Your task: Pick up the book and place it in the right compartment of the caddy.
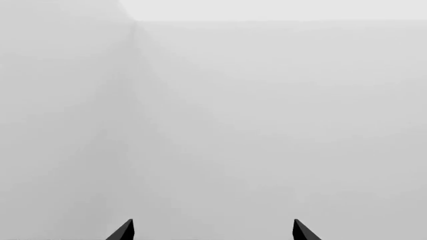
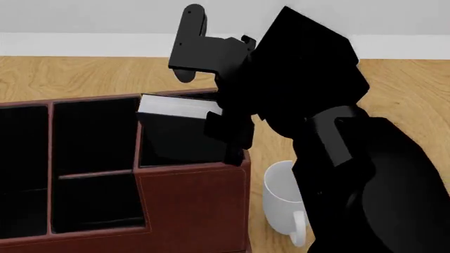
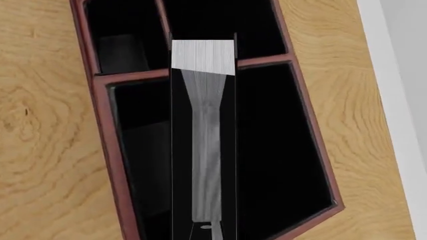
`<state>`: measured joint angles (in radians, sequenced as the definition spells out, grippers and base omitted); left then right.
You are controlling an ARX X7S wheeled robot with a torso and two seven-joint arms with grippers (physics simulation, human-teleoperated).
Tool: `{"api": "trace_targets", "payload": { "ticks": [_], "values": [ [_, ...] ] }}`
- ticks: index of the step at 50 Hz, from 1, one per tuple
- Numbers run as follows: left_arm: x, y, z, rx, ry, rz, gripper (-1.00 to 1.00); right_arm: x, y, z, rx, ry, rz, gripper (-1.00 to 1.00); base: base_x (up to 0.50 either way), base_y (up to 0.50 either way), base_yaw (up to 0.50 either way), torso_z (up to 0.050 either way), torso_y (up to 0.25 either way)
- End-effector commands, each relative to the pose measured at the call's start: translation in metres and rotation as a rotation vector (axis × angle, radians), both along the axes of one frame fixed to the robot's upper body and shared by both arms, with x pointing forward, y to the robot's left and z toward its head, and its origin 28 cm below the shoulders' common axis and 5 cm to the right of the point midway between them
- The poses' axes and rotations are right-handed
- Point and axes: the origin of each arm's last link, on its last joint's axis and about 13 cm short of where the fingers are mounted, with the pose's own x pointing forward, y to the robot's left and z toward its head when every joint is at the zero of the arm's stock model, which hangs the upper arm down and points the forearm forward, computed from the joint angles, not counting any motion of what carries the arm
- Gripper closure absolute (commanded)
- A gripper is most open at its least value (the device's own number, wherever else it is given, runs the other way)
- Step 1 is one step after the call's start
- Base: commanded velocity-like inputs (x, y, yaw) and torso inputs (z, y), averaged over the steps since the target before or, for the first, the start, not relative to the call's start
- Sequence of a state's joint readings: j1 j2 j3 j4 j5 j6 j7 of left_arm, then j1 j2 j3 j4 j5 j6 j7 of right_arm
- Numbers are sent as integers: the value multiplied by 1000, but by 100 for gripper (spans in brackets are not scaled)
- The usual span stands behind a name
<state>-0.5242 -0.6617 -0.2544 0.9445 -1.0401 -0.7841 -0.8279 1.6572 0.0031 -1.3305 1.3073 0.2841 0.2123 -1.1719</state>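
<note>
The book [image 2: 179, 126] is in my right claw [image 2: 228, 134], held partly inside the right compartment [image 2: 158, 158] of the caddy [image 2: 189, 211], its pale page edges up. I judge it stiff and fairly heavy, with smooth covers that could slip, so a grip across both covers near one end suits it. In the wrist view the book [image 3: 203, 150] runs from 6 toward 12 o'clock down the compartment [image 3: 280, 150], black lining on either side. My claw looks pinched on its covers at the 3 o'clock end in the head view. A white mug [image 2: 285, 203] stands just beside the caddy at 4 o'clock. My left claw [image 1: 212, 231] is spread, holding nothing.
</note>
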Motion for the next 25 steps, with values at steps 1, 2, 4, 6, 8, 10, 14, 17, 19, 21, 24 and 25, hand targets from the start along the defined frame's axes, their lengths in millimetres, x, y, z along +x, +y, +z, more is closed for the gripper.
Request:
{"api": "trace_targets", "payload": {
  "ticks": [1,2,4,6,8,10,14,17,19,21,24,25],
  "values": [
    [-1,2,-3,-5,6,9,-100,1,7,-5,33,-23,34,100,0,0,3,0,0],
    [-1,2,-3,-5,7,10,-100,1,7,-6,33,-25,33,100,0,0,0,0,0],
    [-1,2,-3,-5,7,11,-100,1,8,-6,37,-27,30,100,0,0,0,0,0],
    [-2,3,-3,-5,7,13,-100,1,8,-6,44,-46,22,100,0,0,0,0,0],
    [-2,3,-2,-4,5,13,-100,1,8,-5,46,-63,19,-100,0,0,0,0,5],
    [-3,3,-2,-4,4,14,-100,0,8,-3,46,-60,18,-100,0,0,0,0,0],
    [-3,3,-1,-4,2,14,-100,0,9,-2,47,-68,18,-100,0,0,0,0,0],
    [-2,2,-1,-3,2,12,-100,0,9,-1,48,-69,20,-100,0,0,0,0,0],
    [-2,2,-1,-4,2,12,-100,0,9,-1,45,-70,21,-100,0,0,0,0,0],
    [-3,2,0,-3,0,13,-100,0,8,-1,47,-72,20,-100,0,0,0,0,0],
    [-3,2,0,-2,-1,12,-100,0,9,0,48,-73,22,-100,0,0,0,0,0],
    [-3,2,0,-3,-1,12,-100,0,9,1,49,-74,21,-100,0,0,0,0,0]
  ]
}}
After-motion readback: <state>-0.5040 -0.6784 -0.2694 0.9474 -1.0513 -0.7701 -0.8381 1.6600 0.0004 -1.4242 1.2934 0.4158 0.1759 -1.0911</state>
